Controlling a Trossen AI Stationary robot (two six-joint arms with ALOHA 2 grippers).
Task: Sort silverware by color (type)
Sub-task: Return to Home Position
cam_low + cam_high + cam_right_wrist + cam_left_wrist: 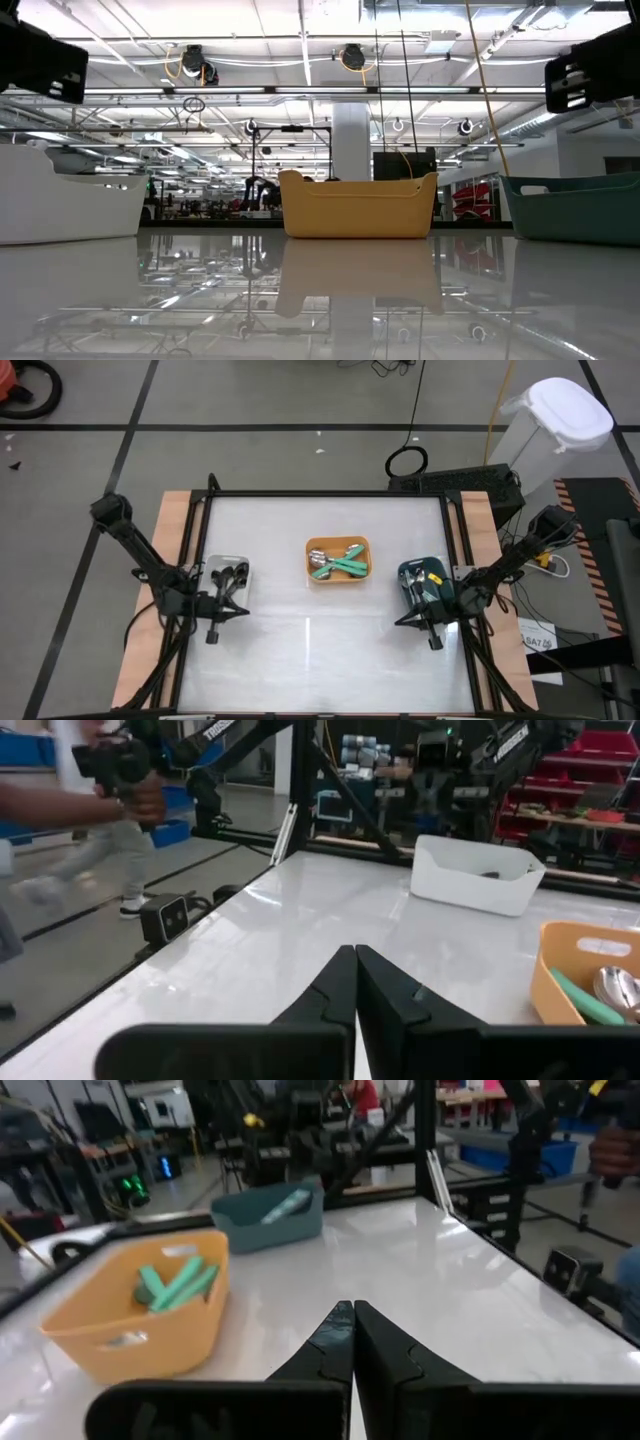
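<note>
The silverware [338, 563] is all in the 3 bins, orange bin [338, 541] mid-frame, white bin [226, 558] left, teal bin [403, 575] right, so the left and right jaws, squeezed tight on nothing, should go home slowly and not bump a bin.

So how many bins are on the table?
3. The white bin sits on the left side, the orange bin in the middle, and the dark teal bin on the right. No other bin is on the table.

Left hand [350, 1308], right hand [352, 952]: black, tapered; arms [140, 555] dark, slender.
</note>
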